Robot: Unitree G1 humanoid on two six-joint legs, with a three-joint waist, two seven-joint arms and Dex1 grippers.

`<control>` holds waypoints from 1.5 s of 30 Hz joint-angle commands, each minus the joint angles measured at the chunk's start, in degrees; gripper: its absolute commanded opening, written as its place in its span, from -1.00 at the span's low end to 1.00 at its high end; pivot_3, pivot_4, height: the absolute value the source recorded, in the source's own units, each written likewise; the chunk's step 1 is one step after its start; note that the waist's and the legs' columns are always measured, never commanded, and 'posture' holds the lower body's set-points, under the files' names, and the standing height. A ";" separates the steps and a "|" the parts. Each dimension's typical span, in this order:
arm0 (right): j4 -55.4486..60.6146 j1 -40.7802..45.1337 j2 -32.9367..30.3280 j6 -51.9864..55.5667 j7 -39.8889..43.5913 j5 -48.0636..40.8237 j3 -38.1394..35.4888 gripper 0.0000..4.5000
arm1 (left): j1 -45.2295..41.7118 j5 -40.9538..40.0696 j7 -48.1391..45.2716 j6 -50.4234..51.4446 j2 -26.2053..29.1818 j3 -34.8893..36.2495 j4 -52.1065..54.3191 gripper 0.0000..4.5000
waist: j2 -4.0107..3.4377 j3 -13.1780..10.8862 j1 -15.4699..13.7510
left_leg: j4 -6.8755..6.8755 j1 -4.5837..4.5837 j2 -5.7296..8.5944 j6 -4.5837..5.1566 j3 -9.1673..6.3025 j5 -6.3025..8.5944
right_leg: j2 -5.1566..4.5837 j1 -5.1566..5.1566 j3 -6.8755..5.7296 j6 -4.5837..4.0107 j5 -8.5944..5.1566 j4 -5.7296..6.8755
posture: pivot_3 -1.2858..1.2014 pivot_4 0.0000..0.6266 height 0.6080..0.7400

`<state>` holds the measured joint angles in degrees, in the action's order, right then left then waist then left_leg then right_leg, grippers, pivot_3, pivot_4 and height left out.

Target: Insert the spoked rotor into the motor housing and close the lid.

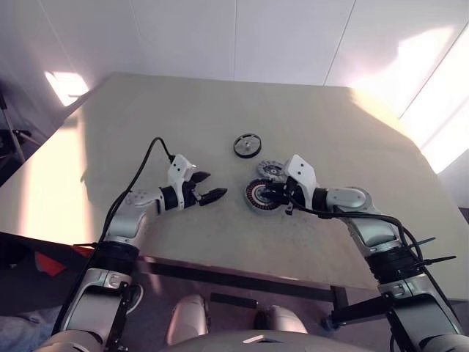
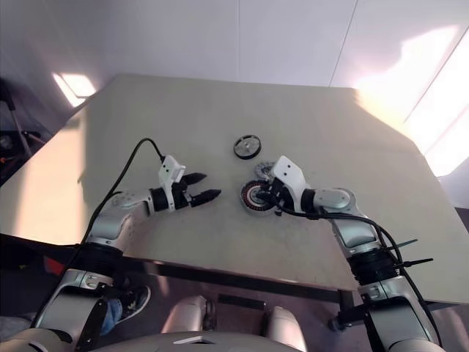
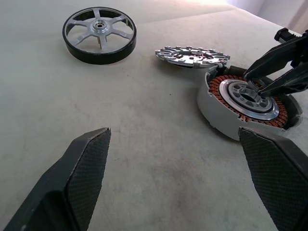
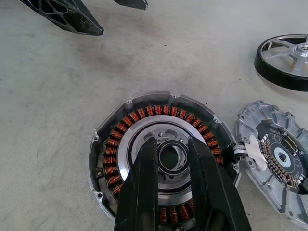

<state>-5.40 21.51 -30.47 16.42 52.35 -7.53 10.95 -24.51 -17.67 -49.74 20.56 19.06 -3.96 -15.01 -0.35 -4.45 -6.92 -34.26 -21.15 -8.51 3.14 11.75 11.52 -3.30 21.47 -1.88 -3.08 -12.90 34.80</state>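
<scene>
right gripper [image 4: 172, 159] pinches a small metal ring [image 4: 172, 157] over the open copper-wound motor housing [image 4: 120, 139]; left gripper [image 3: 173, 178] hangs spread nearby. ribbed grey lid [image 4: 276, 159] lies beside the housing, black spoked rotor [image 3: 99, 33] apart. nothing inserted yet.

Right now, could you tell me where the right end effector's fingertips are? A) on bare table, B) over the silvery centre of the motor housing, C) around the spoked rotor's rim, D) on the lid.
B: the right end effector has its fingertips either side of a small ring at the centre of the motor housing, inside the copper windings.
</scene>
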 commanded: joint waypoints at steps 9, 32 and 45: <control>0.98 1.56 0.79 -1.33 -0.82 0.83 -0.12 0.01 | -0.79 -0.35 0.20 -1.23 0.56 1.31 1.40 1.00 | 0.00 0.00 0.00 | 0.00 0.00 0.00 0.00 0.00 0.00 | 0.00 0.00 0.00 0.00 0.00 0.00 | 0.03 -1.00 1.00; 2.46 1.70 -0.16 -0.86 -0.39 -0.66 -1.89 0.37 | -1.01 0.34 0.45 -2.34 0.21 0.77 -0.01 1.00 | 0.00 0.00 0.01 | 0.00 0.00 0.00 0.00 0.00 0.00 | 0.00 0.01 0.00 0.00 0.00 0.00 | 0.03 -1.00 1.00; 5.06 -0.43 -1.60 -0.44 1.45 -0.63 -1.60 -0.99 | -0.80 0.64 0.57 -2.61 0.23 0.67 -0.41 1.00 | 0.00 0.00 -0.01 | 0.00 0.00 0.00 0.00 0.00 0.00 | 0.00 0.00 0.00 0.00 0.00 0.00 | 0.03 -1.00 1.00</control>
<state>-3.29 21.09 -31.42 16.29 53.42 -7.18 10.27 -24.52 -17.19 -49.39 19.10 19.11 -3.98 -16.30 -0.35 -4.45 -6.93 -34.26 -21.15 -8.51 3.14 11.75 11.52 -3.30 21.47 -1.88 -3.08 -12.90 34.79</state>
